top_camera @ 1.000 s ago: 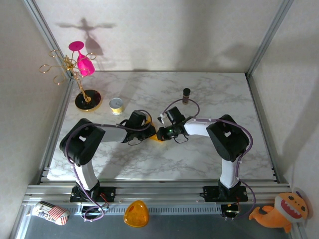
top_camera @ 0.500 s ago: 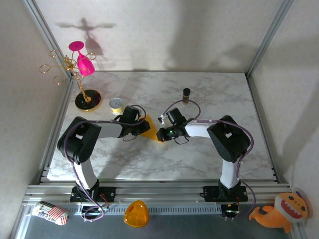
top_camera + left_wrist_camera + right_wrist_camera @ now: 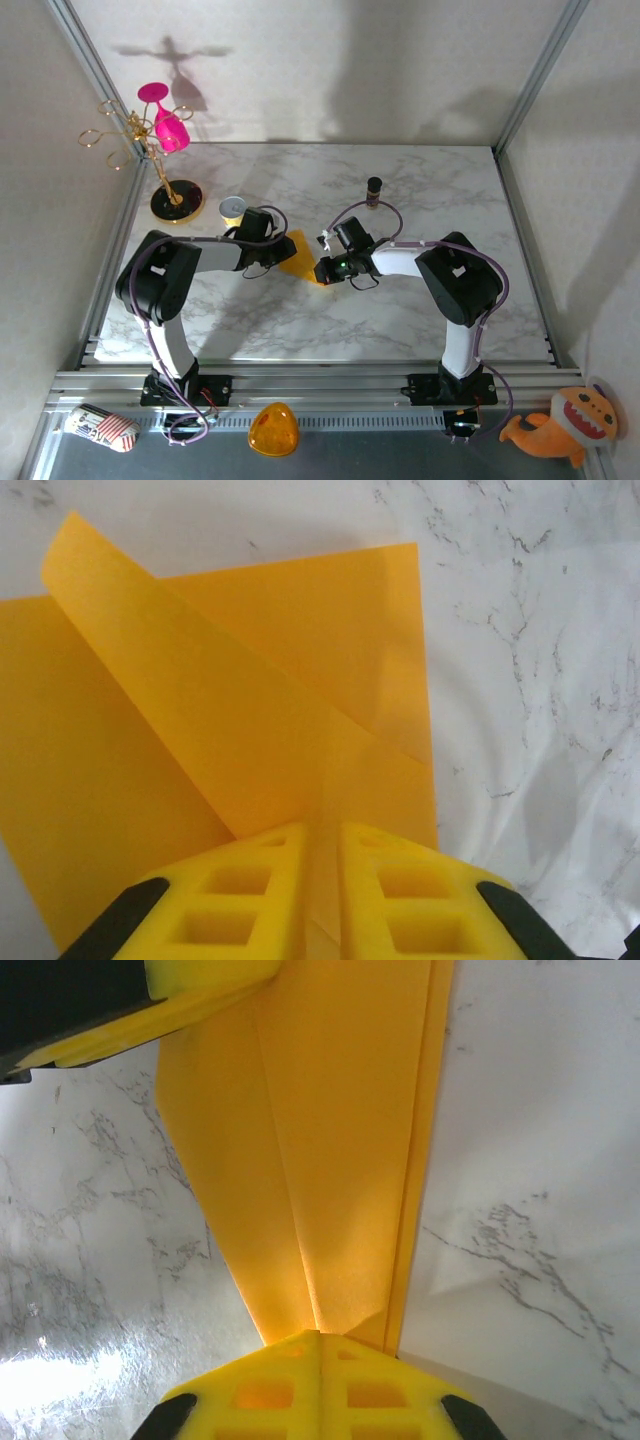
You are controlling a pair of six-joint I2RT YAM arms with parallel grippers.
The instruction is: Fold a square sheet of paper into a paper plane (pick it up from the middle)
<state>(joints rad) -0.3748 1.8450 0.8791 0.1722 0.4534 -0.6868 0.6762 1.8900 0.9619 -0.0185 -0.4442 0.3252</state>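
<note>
The square sheet of paper (image 3: 300,258) is orange-yellow and folded into a creased wedge that lies on the marble table between my two grippers. My left gripper (image 3: 283,252) is slightly open at the wedge's wide left end. In the left wrist view a raised flap of the paper (image 3: 250,710) runs into the slit between its yellow fingers (image 3: 322,840). My right gripper (image 3: 322,270) is shut on the narrow right tip, where the paper's (image 3: 330,1140) centre crease meets its closed fingers (image 3: 320,1338). A left finger (image 3: 200,995) shows at the far end. The paper plane is still being folded.
A small yellow tin (image 3: 233,209) stands just behind the left gripper. A gold rack with a pink glass (image 3: 160,150) is at the back left, and a dark little bottle (image 3: 374,190) behind the right gripper. An orange dome (image 3: 273,430) and a plush toy (image 3: 560,425) lie off the front edge.
My left gripper has drawn back to the left, away from the right gripper, and more of the orange paper now shows between them. The right gripper has stayed put.
</note>
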